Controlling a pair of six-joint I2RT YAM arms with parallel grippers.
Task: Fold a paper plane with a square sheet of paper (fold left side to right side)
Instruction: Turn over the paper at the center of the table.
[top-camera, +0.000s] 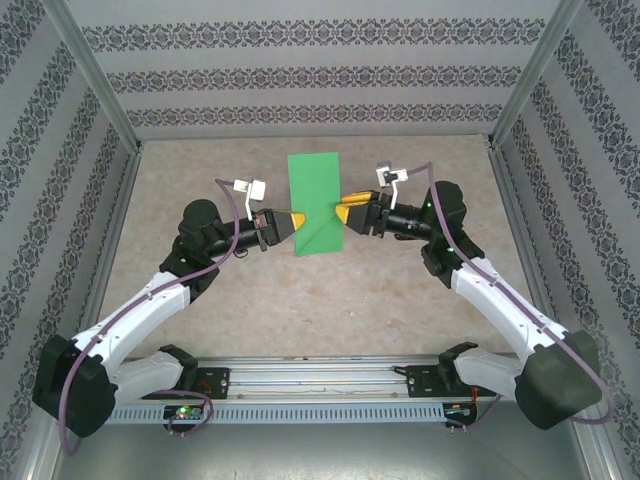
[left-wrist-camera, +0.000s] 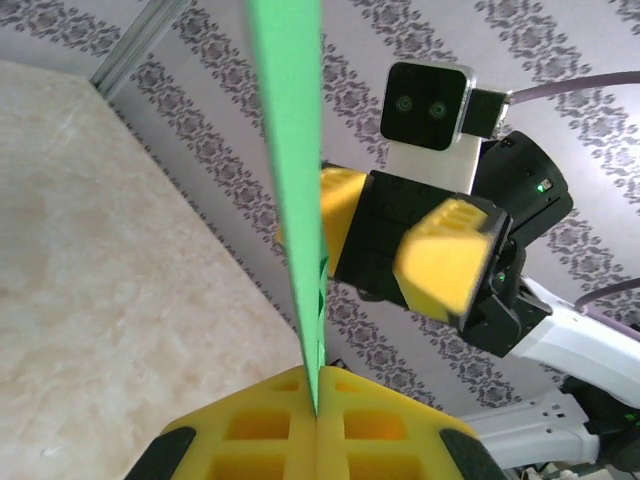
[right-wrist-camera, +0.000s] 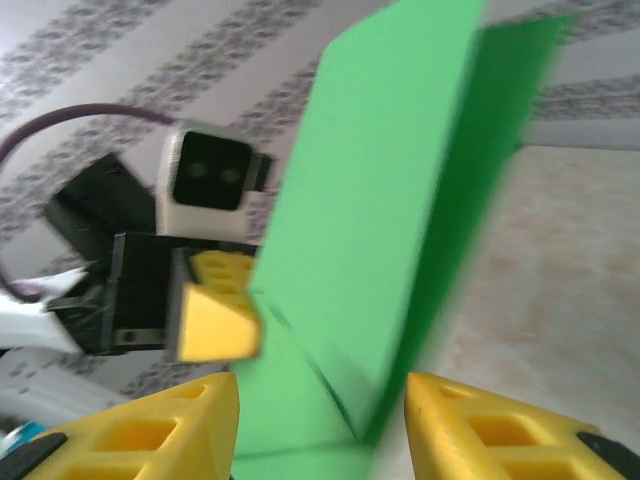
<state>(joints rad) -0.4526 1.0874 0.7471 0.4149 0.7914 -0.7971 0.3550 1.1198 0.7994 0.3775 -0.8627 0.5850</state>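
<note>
We see the left fingers (left-wrist-camera: 250, 430) clamped together on the left edge of the folded square sheet of paper (top-camera: 313, 190). The right fingers (right-wrist-camera: 160, 430) stand apart, astride its right edge. The sheet hangs mid-air over the bench (top-camera: 200, 320), with open room all round.
</note>
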